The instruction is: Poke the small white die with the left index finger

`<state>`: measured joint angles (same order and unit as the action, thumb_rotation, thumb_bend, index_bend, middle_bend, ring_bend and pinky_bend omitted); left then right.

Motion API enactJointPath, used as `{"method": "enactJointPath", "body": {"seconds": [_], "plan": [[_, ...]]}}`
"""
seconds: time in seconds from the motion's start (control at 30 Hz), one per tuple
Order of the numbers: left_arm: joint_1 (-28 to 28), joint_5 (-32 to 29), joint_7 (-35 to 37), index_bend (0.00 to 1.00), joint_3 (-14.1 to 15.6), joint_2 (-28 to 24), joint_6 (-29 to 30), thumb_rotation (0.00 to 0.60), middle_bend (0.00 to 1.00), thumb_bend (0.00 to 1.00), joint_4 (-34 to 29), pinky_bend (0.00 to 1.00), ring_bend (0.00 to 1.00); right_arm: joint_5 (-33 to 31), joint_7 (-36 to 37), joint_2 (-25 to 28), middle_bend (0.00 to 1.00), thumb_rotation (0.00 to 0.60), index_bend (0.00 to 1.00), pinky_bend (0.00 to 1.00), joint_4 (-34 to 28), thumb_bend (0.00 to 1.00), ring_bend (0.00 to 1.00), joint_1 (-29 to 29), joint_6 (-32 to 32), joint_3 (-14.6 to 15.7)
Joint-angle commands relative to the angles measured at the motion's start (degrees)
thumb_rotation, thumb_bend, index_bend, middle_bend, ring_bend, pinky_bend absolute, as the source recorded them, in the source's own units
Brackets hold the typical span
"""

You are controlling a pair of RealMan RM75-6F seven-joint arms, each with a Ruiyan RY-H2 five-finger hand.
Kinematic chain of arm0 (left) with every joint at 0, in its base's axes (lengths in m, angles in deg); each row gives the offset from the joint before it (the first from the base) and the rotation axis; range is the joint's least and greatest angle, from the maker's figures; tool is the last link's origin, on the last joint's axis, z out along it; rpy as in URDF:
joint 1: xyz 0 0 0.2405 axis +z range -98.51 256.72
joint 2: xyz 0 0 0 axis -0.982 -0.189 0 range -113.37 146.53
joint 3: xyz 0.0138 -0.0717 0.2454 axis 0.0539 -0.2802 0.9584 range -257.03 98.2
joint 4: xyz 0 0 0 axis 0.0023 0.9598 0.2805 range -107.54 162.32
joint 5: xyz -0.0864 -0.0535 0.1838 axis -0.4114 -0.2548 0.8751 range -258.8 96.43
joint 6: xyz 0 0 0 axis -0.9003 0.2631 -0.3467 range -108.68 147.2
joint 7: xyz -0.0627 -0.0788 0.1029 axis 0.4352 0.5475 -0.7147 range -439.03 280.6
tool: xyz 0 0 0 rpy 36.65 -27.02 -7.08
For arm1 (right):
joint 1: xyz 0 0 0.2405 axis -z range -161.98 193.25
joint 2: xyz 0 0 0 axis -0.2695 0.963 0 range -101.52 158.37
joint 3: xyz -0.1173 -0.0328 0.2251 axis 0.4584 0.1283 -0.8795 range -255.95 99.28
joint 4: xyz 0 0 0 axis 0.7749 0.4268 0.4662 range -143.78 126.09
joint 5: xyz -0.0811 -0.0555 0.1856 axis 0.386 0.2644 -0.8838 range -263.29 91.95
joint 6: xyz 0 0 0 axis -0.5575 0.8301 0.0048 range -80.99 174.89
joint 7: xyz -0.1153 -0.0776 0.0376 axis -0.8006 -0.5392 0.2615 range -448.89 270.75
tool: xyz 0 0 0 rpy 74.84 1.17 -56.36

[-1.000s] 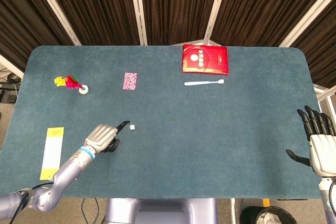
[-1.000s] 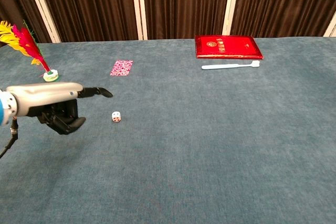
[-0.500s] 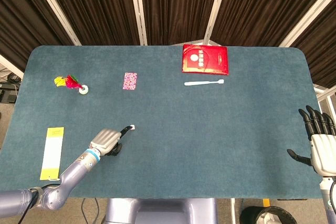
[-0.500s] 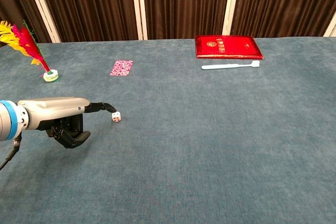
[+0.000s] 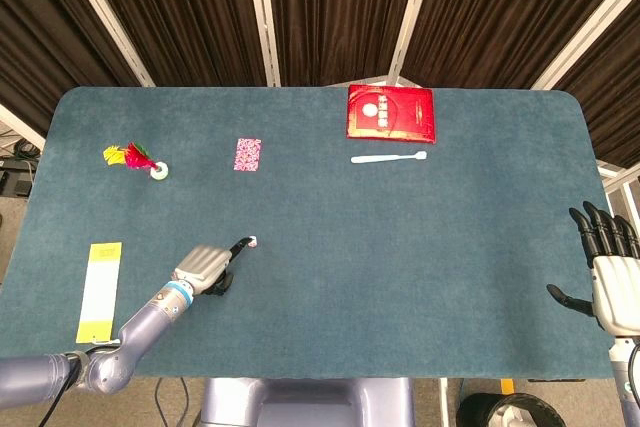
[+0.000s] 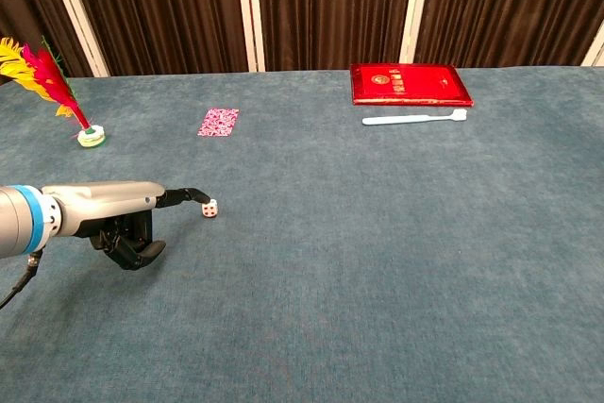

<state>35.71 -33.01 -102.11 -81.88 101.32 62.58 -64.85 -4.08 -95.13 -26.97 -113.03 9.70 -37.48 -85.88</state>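
The right hand (image 5: 612, 272) shows only in the head view, at the far right edge past the table (image 5: 400, 277). Part of it is cut off by the picture's edge. Its fingers are spread apart and it holds nothing.

The left hand (image 6: 118, 209) is on the near left side of the table. One finger (image 6: 185, 196) sticks straight out toward the die (image 6: 209, 209), and its tip touches the die. The other fingers are curled under the hand, with nothing in them.

From the head view the die (image 5: 253, 242) is a tiny white dot, too small to show its spots. The chest view shows red spots on it.

The yellow paper strip (image 5: 99, 290) at the near left shows only in the head view. The feather toy (image 6: 52, 82) stands at the far left. The pink card (image 6: 218, 122) lies beyond the die. The red book (image 6: 409, 83) lies at the far side, with the white toothbrush (image 6: 413, 118) just in front of it.
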Motion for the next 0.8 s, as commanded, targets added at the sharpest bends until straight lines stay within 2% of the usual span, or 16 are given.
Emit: {"method": "enactJointPath", "body": {"seconds": [0.03,0.4,0.67,0.8], "plan": [[-0.15,-0.09,0.73,0.0,0.47,0.18,-0.44,0.6,0.98,0.71,0.47,1.0,0.96,-0.02,-0.01,-0.01,0.0,0.6,0.0,0.0,0.01,0.0,0.0,-0.03,0.0,0.0],[4.9,3.07,8.47,0.0,2.1,-1.7,2.78,0.6,0.98,0.71,0.55,1.0,0.96,0.2,0.46,0.13,0.0,0.6,0.0,0.0,0.14,0.0,0.0,-0.1,-0.01,0.08],[9.18,10.61,14.22,0.0,0.57,-5.1,10.49,0.6,0.97,0.71,-1.96,1.0,0.96,1.14,0.28,0.16,0.0,0.6,0.0,0.0,-0.25,0.0,0.0,-0.09,-0.37,0.35],[11.48,14.97,15.81,0.0,-0.77,-8.34,16.72,0.6,0.95,0.71,-4.85,1.0,0.94,1.68,0.44,0.23,0.0,0.6,0.0,0.0,-0.49,0.0,0.0,-0.02,-0.58,0.52]]}}
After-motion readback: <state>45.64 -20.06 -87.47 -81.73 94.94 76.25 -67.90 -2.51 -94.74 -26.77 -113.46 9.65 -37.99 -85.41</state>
